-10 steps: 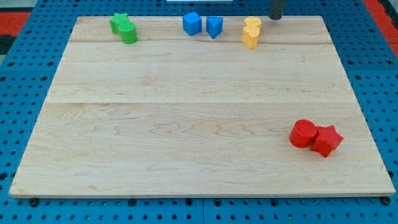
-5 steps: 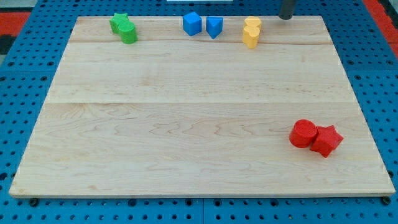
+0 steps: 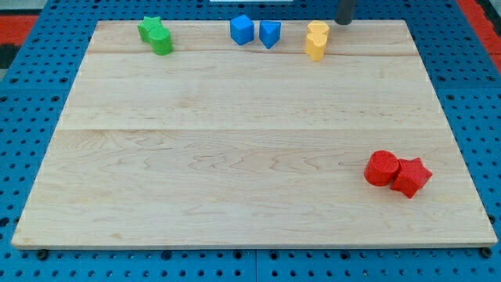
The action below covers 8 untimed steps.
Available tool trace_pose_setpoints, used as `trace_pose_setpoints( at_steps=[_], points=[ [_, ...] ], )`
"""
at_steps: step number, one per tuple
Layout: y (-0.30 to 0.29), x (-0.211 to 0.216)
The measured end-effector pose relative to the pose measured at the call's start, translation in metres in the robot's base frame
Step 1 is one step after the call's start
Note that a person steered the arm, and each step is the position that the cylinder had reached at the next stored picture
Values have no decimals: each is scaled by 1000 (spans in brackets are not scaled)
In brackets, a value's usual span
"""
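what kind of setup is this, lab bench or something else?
Likely a lab tabletop pushing rig: a wooden board on a blue perforated base, small coloured blocks such as the red cylinder, and my tip at the view's top, just right of the yellow blocks.

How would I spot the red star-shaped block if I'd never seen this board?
Start at the pale wooden board and look near the view's bottom right. Two red blocks touch there; the red star-shaped block is the right one, pointed, unlike the red round cylinder block.
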<state>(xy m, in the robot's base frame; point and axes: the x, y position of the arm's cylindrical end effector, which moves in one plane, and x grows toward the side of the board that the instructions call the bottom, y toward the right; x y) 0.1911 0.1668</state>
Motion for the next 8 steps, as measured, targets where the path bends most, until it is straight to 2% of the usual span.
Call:
trace_pose_setpoints(
  at_steps=[2, 8],
  points=[
    [-93, 1],
    [-213, 2]
  ],
)
